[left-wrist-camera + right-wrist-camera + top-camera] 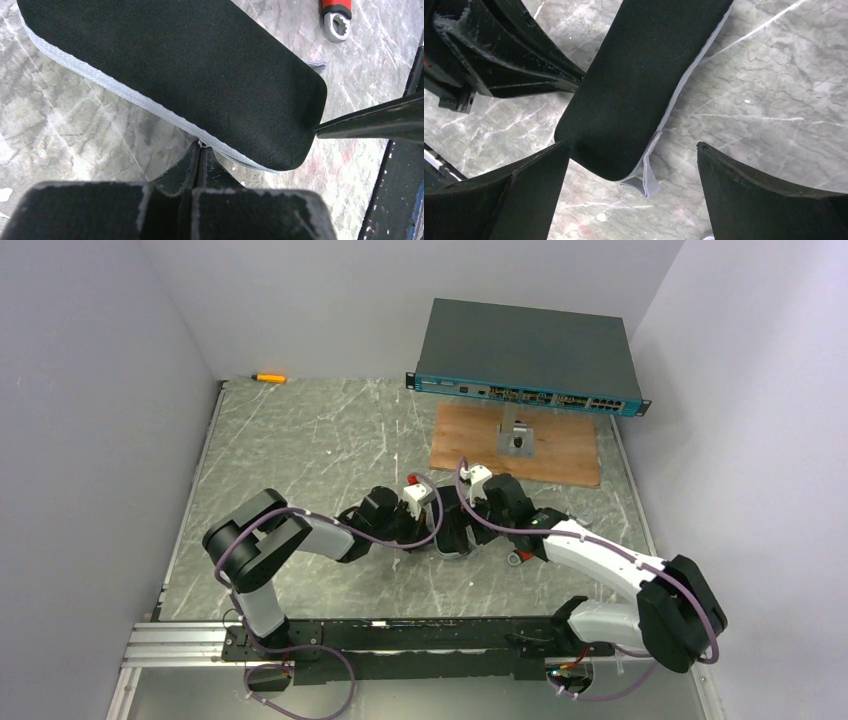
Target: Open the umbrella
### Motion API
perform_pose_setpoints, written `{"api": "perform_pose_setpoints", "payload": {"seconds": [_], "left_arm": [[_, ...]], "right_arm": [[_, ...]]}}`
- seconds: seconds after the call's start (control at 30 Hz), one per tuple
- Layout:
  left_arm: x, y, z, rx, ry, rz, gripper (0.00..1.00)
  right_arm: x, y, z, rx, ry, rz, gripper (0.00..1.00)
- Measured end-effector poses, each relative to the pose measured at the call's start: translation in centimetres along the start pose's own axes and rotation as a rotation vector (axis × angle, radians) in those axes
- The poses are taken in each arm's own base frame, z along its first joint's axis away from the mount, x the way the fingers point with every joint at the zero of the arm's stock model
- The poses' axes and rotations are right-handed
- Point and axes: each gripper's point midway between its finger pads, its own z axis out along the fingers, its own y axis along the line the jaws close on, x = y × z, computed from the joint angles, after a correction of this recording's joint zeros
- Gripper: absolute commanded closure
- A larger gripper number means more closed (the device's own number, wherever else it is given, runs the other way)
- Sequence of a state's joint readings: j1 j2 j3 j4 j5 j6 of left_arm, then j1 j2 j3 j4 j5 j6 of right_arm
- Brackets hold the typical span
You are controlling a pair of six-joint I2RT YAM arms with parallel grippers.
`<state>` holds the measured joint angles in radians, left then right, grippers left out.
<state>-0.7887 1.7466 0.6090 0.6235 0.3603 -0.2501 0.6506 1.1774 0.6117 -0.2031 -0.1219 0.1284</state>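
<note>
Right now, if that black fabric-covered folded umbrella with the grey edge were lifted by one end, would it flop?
Probably not much: the black folded umbrella lies as one straight, round-ended bar. Its cloth looks soft, so a pinch may gather only fabric; the grey tab at its end hangs loose. Its flattish shape seems unlikely to roll.

umbrella [190,75]: matt black woven cloth, silvery trim | table [300,440]: smooth grey marbled | board [570,450]: bare wood

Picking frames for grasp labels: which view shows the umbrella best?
Left wrist: the umbrella fills the frame, black face and silvery edge, left gripper shut at that edge. Right wrist shows one end, between the open jaws of the right gripper. Top external: arms mostly hide it.
</note>
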Motion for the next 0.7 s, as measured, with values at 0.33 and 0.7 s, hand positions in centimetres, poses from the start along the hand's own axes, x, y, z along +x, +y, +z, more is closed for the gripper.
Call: {"api": "perform_pose_setpoints", "payload": {"seconds": [0.33, 0.7], "left_arm": [[-0.1, 0.1, 0.0, 0.000, 0.005, -0.053, 1.00], [-0.8, 1.5, -0.4, -0.013, -0.016, -0.066, 1.00]], "right_arm": [[0.4, 1.4, 1.5, -0.098, 0.035, 0.159, 0.49], [-0.1, -0.9, 2.0, -0.230, 0.068, 0.334, 1.00]]}}
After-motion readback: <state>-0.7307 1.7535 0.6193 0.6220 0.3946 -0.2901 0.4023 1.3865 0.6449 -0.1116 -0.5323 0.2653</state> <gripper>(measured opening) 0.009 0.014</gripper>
